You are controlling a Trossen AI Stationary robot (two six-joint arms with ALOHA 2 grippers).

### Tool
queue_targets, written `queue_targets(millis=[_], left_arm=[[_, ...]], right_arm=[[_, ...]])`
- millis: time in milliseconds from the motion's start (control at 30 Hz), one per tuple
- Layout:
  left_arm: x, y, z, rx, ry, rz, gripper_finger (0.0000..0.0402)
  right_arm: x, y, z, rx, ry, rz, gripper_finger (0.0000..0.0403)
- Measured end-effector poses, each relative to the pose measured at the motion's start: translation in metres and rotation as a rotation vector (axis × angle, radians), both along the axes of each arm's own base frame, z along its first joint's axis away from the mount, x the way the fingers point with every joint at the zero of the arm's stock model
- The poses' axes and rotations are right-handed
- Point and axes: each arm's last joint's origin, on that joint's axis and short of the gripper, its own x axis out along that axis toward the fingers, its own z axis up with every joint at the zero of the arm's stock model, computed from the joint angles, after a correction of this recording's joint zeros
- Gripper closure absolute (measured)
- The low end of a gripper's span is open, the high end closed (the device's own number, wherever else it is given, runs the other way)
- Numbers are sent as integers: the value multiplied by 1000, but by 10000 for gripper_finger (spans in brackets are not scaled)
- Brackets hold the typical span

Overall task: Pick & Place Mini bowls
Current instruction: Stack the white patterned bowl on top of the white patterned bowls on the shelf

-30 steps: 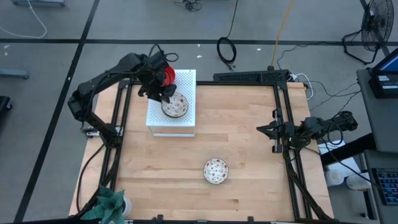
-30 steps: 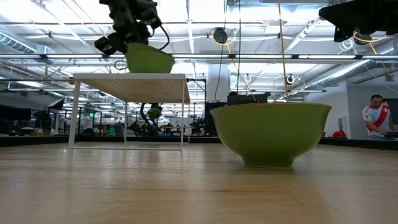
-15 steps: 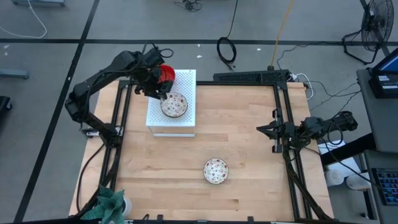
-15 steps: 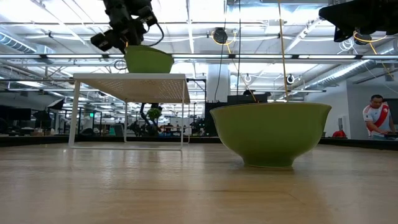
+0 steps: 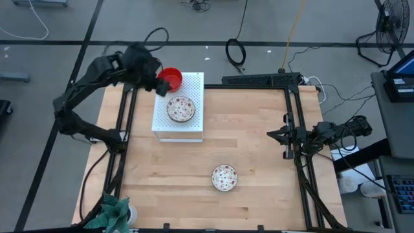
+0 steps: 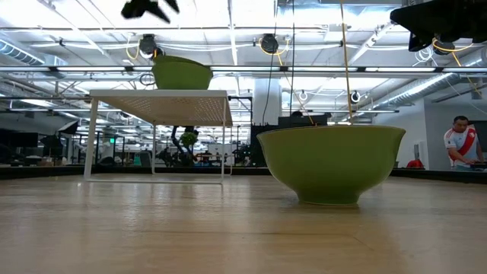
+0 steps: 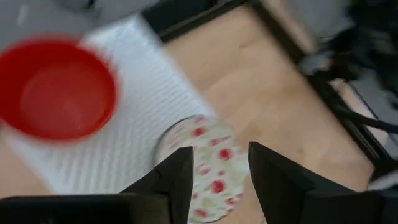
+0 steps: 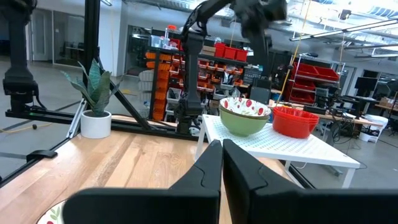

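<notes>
Task progress, read from the near edge of the worktop to the far edge. One floral-patterned mini bowl (image 5: pixel 224 177) sits upright on the bare wooden worktop (image 5: pixel 259 136), nearer the near edge than the far one and a little right of centre, well apart from both arms; judged from its place, this bowl is not yet moved. In the low view its outer wall appears green (image 6: pixel 331 163).

Toward the far left corner stands the white perforated board (image 5: pixel 192 123), raised on thin legs (image 6: pixel 90 137). It carries a second floral mini bowl (image 5: pixel 181 109) near its middle and a plain red mini bowl (image 5: pixel 171 79) at its far left corner; the two are near each other but apart. Both rest upright on the board, so two placements appear complete. No other bowls show on the worktop.

The left gripper (image 7: pixel 213 172) hovers above the far left corner of the board, clear of both bowls, its fingers spread and holding nothing; the floral bowl (image 7: pixel 205 167) and the red bowl (image 7: pixel 57 88) lie below it. The right gripper (image 8: pixel 222 155) waits at the right edge of the worktop, fingers pressed together, empty.

Judgement: the task is partway done, with the lone bowl on the worktop the evident remaining item visible here.
</notes>
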Motion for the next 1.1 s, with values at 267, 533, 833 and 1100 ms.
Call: queue_targets(millis=[267,533,833,1100], left_arm=[[27,-82,20,196,-161,-333,245],[95,-161,-12,322,-147,-579,245],[174,-196,-104,268,97,-738,245],[222,-180,-178,251,250,-791,245]], right_arm=[[0,0,0,1,0,0,403],[0,0,0,13,-2,1,403],[0,0,0,13,-2,1,403],[0,0,0,13,-2,1,403]])
